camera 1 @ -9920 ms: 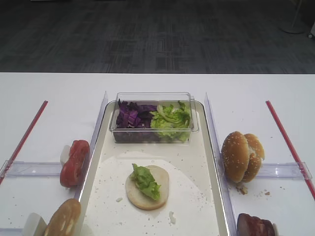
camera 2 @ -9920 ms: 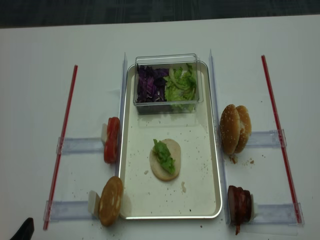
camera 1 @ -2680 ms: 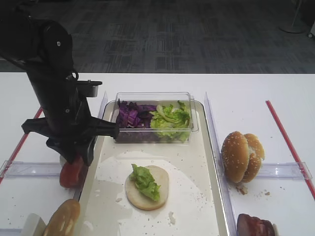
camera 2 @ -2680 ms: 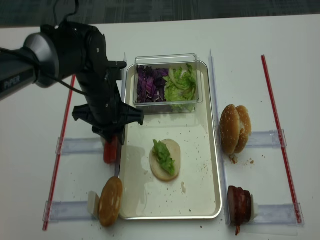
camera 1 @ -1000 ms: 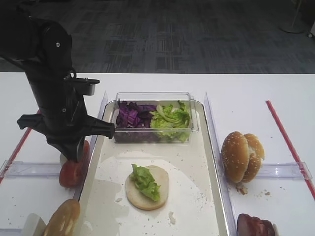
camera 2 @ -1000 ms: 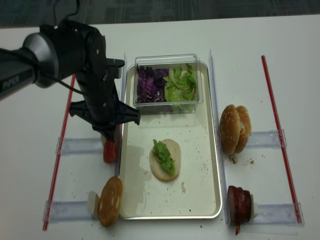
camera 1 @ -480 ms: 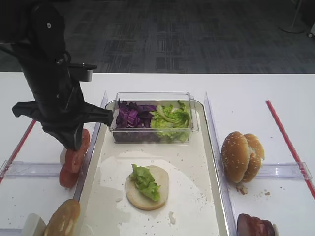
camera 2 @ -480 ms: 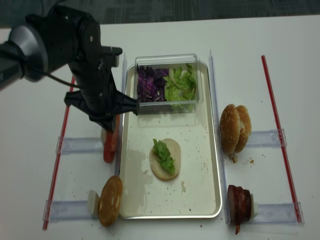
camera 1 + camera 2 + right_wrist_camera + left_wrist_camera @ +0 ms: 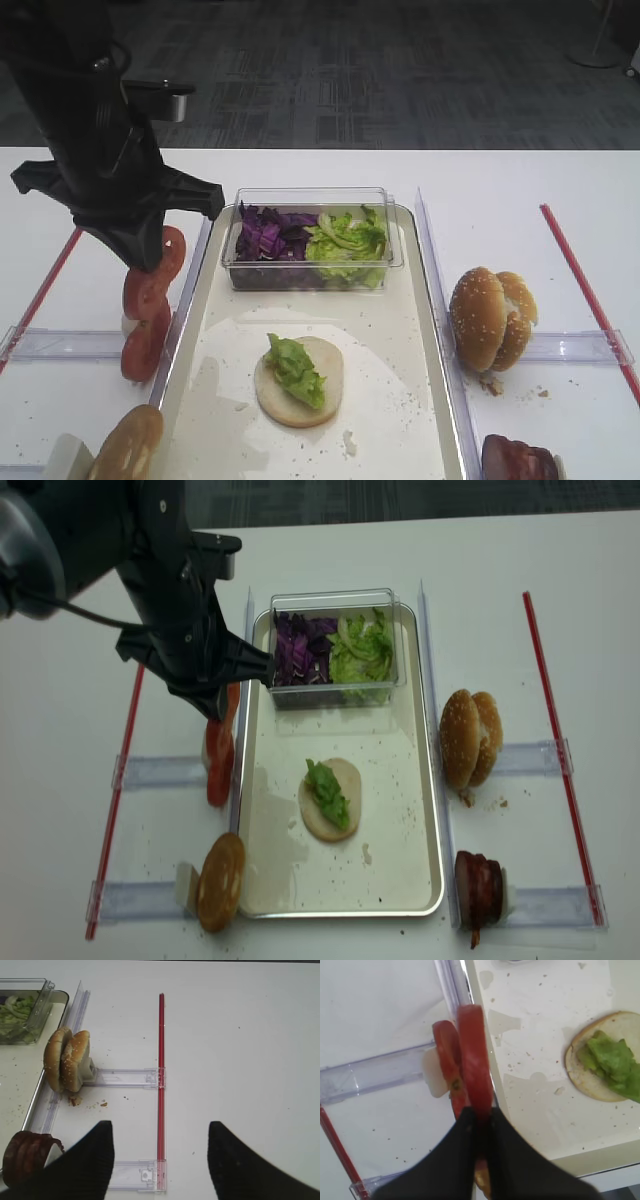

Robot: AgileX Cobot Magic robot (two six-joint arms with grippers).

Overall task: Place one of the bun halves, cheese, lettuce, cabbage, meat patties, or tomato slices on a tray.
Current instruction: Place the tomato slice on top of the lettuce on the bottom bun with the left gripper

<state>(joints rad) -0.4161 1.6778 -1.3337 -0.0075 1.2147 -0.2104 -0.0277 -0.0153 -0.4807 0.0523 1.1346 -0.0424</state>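
A tomato slice (image 9: 473, 1065) is pinched edge-on between the closed fingers of the left gripper (image 9: 479, 1125), held in the air above the remaining tomato slices (image 9: 143, 335) just left of the tray (image 9: 400, 330). On the tray, a clear tub (image 9: 312, 237) of cabbage (image 9: 264, 236) and lettuce (image 9: 348, 240) is seen, and a pale bun base (image 9: 299, 380) topped with a green leaf. The pinch is seen in the exterior high view and shown also by the left wrist camera. The right gripper (image 9: 159, 1160) is seen spread wide, empty, near sesame bun halves (image 9: 66, 1059) and meat patties (image 9: 27, 1155).
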